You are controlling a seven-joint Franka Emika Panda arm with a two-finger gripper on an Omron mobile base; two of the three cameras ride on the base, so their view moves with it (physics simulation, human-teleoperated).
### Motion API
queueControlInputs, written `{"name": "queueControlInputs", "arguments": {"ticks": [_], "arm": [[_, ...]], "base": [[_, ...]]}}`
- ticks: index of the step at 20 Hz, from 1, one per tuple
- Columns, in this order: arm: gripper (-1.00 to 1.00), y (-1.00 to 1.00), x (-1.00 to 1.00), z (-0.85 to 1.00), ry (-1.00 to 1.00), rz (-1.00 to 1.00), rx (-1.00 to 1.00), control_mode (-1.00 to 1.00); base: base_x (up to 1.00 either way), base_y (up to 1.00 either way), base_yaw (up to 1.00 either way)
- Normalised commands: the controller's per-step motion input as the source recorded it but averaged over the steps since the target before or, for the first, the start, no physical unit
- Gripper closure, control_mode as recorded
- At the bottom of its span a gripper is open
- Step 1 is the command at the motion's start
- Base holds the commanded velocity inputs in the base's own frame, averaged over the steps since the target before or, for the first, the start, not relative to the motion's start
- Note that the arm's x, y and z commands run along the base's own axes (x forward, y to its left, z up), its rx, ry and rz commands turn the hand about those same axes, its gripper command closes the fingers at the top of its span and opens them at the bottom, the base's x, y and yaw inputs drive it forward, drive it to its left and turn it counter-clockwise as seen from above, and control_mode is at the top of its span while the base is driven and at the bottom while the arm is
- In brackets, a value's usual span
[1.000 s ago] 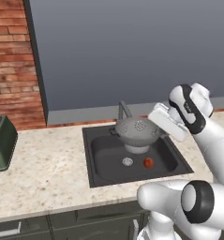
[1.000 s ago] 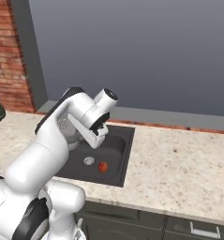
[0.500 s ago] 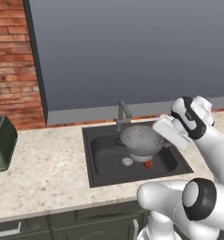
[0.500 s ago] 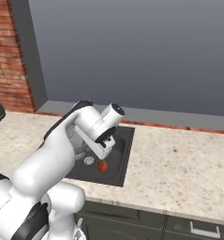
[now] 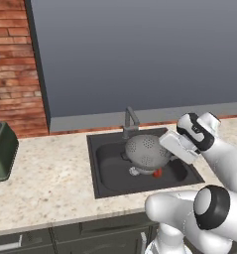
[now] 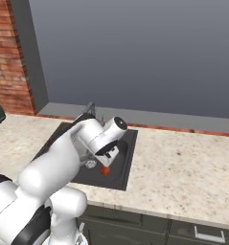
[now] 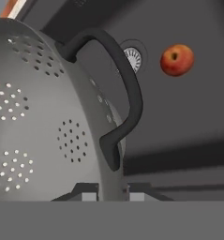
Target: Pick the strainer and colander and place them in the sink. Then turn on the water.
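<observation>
The colander [image 5: 146, 150], a grey perforated bowl with dark handles, hangs tilted low inside the dark sink [image 5: 108, 182], just in front of the faucet [image 5: 130, 119]. My gripper [image 5: 164, 151] holds it from the right and is shut on its rim. In the hand view the colander [image 7: 33, 117] fills the left side. Its dark handle [image 7: 129, 96] arches above my gripper [image 7: 112, 192], whose fingertips [image 7: 89, 192] pinch the rim below that handle. No water is in view.
A red apple [image 5: 157, 172] lies on the sink floor beside the drain [image 5: 135, 171]; both sit beside the colander. The apple [image 7: 177, 59] and drain [image 7: 132, 58] also show past the handle. A green toaster [image 5: 1, 151] stands at the far left of the counter.
My gripper has carried the colander down from above the basin to low inside the sink, and the arm has swung right and down with it.
</observation>
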Motion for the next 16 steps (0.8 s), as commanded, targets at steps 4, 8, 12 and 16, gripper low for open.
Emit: {"name": "queueControlInputs", "arguments": {"ticks": [4, 8, 12, 16], "arm": [[1.00, 0.00, 0.44, -0.34, -0.01, 0.00, 0.01, -1.00], [1.00, 0.00, 0.47, -0.24, 0.06, 0.00, 0.00, -1.00], [1.00, 0.00, 0.43, -0.24, 0.13, 0.00, 0.00, -1.00], [1.00, 0.00, 0.36, -0.34, 0.04, 0.00, 0.00, -1.00]], "base": [[0.00, 0.00, 0.00], [0.00, 0.00, 0.00], [0.00, 0.00, 0.00], [0.00, 0.00, 0.00]]}}
